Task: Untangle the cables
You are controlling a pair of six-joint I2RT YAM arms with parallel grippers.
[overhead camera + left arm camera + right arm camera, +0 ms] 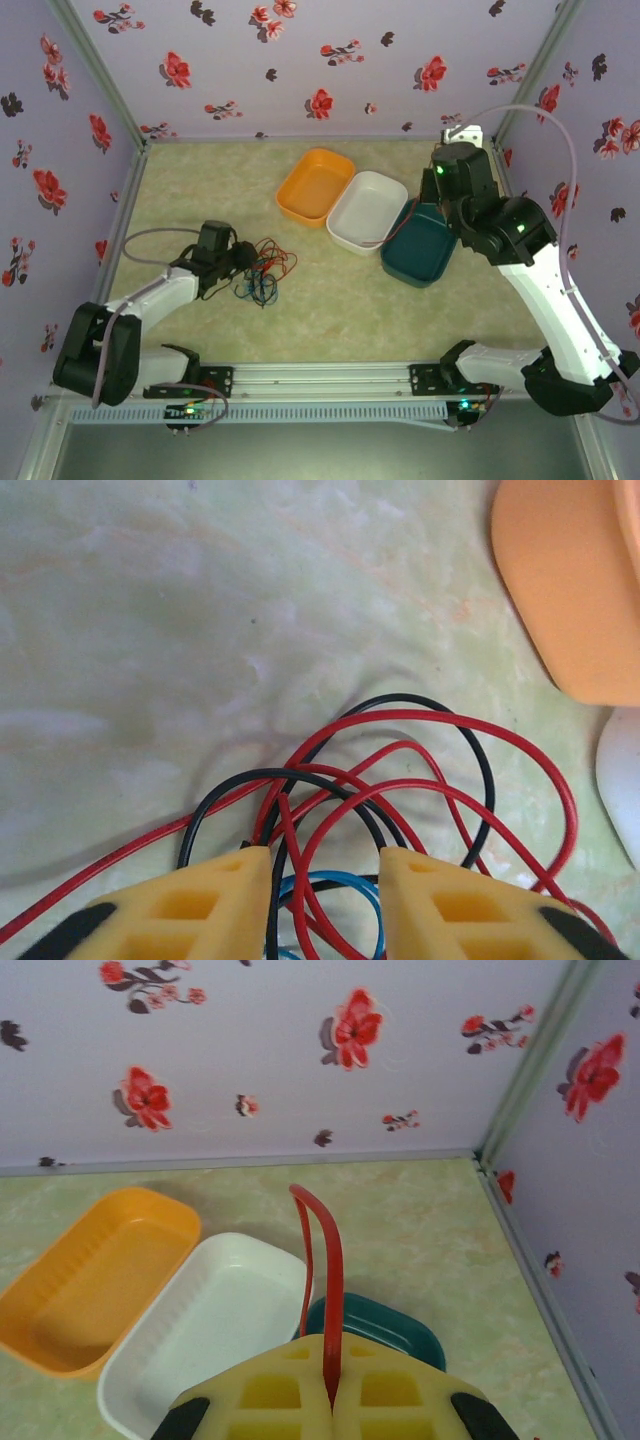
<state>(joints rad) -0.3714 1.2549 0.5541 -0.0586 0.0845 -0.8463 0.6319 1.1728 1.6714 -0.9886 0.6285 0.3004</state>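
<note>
The cables (262, 272) lie in a loose tangle of red, black and blue loops on the table left of centre. My left gripper (243, 258) is down at the tangle's left side. In the left wrist view it (325, 855) stands open, its yellow fingers astride red (470, 720), black (300, 777) and blue (350, 880) strands without pinching any. My right gripper (432, 192) is raised at the back right above the trays. In the right wrist view it (331, 1355) is shut on a red cable (333, 1260), which loops up from between the fingers and drops back behind them.
Three trays stand in a row at the back centre: orange (290, 190), white (345, 235) and dark teal (400, 270). Flowered walls close off the back and both sides. The orange tray (560, 590) lies just beyond the tangle.
</note>
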